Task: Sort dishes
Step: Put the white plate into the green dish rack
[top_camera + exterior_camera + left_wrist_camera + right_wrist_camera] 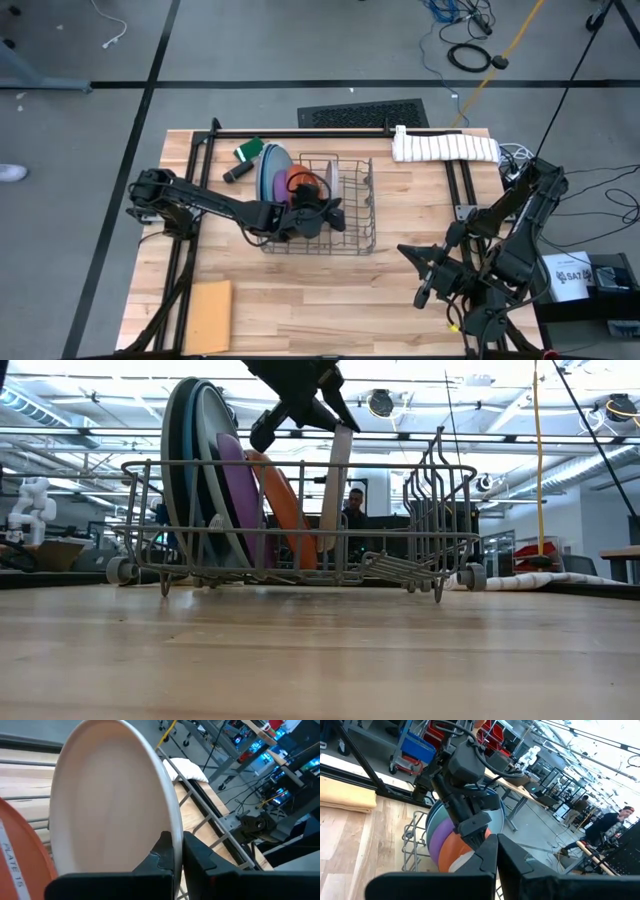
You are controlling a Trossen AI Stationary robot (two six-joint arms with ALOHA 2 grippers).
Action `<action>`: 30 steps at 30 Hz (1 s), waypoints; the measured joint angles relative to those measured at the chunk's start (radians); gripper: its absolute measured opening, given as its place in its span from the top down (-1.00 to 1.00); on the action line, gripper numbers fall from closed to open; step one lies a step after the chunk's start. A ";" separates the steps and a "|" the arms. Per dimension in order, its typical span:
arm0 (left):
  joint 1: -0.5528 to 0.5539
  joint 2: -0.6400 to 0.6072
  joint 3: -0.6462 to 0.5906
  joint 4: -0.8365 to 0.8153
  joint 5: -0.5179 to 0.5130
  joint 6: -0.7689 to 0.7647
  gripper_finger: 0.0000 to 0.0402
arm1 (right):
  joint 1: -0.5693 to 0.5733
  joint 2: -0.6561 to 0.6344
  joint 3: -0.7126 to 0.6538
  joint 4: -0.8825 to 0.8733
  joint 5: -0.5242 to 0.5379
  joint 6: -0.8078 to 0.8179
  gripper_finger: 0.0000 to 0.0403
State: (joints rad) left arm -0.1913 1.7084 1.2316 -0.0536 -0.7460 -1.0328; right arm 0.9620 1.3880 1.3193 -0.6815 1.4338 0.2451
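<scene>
Left arm (200, 205): matte black links joined by rounded joint housings, mounted on a dark base. Left gripper (176, 851): two flat, black, angular fingers with squared tips, set on a broad black wrist block. Right arm (520, 225): the same black, segmented build, with thin cables running along its links near the base. Right gripper (496, 851): two tapering black fingers of matching form, smooth and unmarked, above a wide black carriage.

Purple plate (238, 500), orange plate (284, 505), light grey plate (112, 800) in my black left hand (177, 851), plus a grey wire rack (400, 560) on a pale wood-grain surface (320, 650).
</scene>
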 joint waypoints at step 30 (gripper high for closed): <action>0.000 -0.005 0.001 0.036 0.012 0.028 0.99 | 0.000 0.000 0.000 -0.002 -0.002 0.001 1.00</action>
State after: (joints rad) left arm -0.1909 1.7039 1.2324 -0.0173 -0.7338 -1.0053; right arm 0.9619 1.3880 1.3193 -0.6838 1.4314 0.2459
